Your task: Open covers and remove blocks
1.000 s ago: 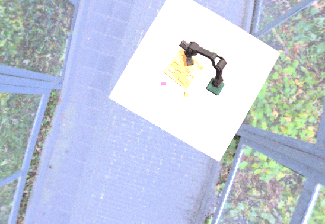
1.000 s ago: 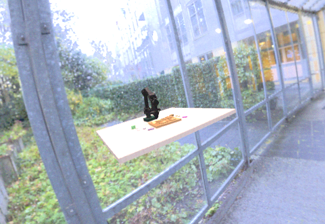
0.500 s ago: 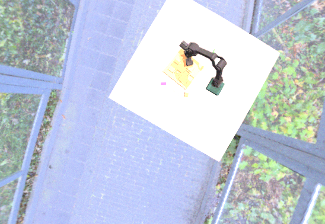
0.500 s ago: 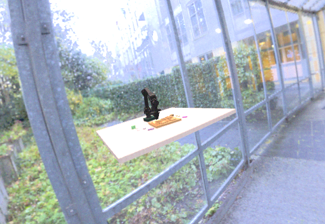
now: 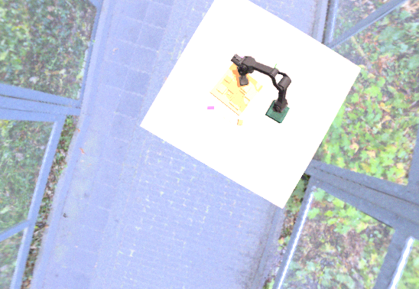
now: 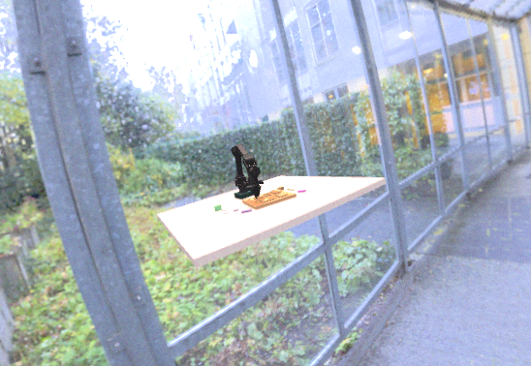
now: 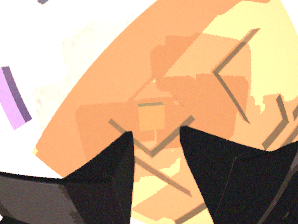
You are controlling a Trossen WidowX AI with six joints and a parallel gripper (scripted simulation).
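white tabletop (image 5: 183,100) (image 6: 310,209) | metal-framed glazing (image 6: 292,64) | hedge (image 6: 218,156) outside | grey paving (image 5: 183,219) (image 6: 465,277) | pale daylight

Top view: the arm (image 5: 261,66) (image 6: 249,163) is covering the upper corner of the puzzle board (image 5: 240,102) (image 6: 271,201) (image 7: 105,80). Exterior view: covers are showing too small to tell open from closed. Wrist view: the frame is cropping the board; the gripper's fingers are hiding its near part.
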